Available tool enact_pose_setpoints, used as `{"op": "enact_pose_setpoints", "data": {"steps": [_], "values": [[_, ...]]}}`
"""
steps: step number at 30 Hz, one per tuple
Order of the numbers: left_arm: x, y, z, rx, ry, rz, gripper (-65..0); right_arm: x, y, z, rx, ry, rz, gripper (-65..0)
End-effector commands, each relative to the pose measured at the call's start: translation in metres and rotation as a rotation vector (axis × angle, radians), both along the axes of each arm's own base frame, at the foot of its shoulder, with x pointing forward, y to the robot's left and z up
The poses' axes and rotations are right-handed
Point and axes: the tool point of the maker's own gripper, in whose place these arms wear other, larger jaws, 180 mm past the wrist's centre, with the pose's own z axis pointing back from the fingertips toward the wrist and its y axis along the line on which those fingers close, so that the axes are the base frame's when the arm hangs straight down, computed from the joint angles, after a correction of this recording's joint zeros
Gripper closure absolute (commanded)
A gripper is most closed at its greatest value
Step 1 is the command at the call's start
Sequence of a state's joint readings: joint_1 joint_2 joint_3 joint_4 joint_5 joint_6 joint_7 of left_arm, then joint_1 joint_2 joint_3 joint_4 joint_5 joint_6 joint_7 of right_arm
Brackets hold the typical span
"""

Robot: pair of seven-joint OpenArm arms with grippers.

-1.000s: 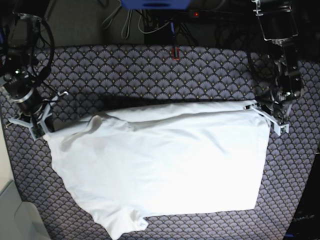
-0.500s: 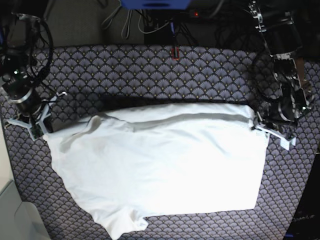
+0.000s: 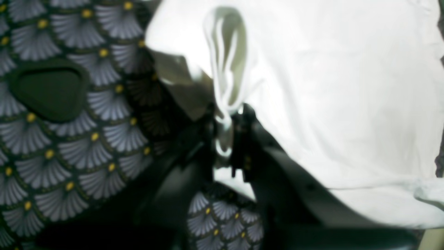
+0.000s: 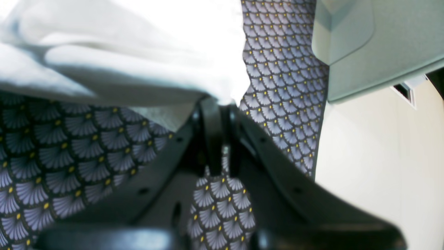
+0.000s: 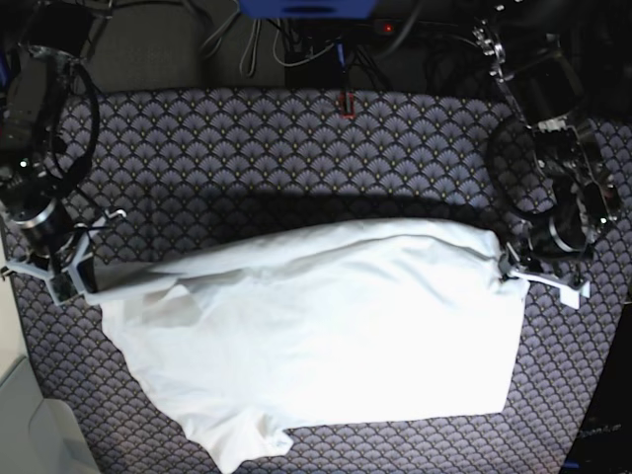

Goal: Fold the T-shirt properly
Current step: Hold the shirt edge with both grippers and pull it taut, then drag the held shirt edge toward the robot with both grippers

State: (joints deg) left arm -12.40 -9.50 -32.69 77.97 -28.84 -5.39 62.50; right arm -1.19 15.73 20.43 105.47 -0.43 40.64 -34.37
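There is one T-shirt, one patterned cloth beneath it, and two grippers, one at each end of the shirt's far edge.

Nearest, the shirt's near edge lies flat on the cloth, with a sleeve poking out at the near left corner. The shirt is plain white, thin and wrinkly, spread wide across the middle of the table. Its near part lies smooth; further back, the far edge is raised off the cloth and pulled forward in a long soft roll, casting a dark shadow on the pattern behind it.

At the far left end of that raised edge, the right gripper is clenched on the T-shirt; in its wrist view the right gripper has its jaws pressed together with a white corner pinched between them, and a pale grey bin sits off to the side beyond the cloth's edge.

At the far right end, the left gripper is also clamped on the T-shirt. In its wrist view the left gripper nips a bunched hem fold.
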Motion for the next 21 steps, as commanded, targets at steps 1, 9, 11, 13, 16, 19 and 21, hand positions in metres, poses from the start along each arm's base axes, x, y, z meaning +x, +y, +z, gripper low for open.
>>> {"op": "enact_pose_setpoints", "data": {"steps": [1,9,11,13,16,19,21], "values": [[0.014,0.010,0.021,0.019,-0.061,0.017,-0.5,0.005,-0.004,0.016,-0.005,-0.052,-0.002,0.0],[0.016,0.027,0.007,-0.062,-0.032,0.096,-0.5,0.008,-0.010,0.023,-0.004,-0.074,-0.022,0.0],[0.014,0.030,0.003,-0.074,-0.022,0.111,-0.5,0.007,-0.010,0.021,-0.004,-0.067,-0.022,0.0],[0.014,0.032,0.003,-0.072,-0.020,0.113,-0.5,0.006,-0.010,0.021,-0.004,-0.066,-0.022,0.0],[0.013,0.033,0.004,-0.072,-0.020,0.116,-0.5,0.004,-0.017,0.021,-0.005,-0.067,-0.041,0.0],[0.012,0.034,0.004,-0.073,-0.019,0.115,-0.5,0.001,-0.025,0.022,-0.007,-0.069,-0.063,0.0],[0.011,0.034,0.004,-0.072,-0.020,0.113,-0.5,0.000,-0.025,0.022,-0.011,-0.070,-0.061,0.0]]}}
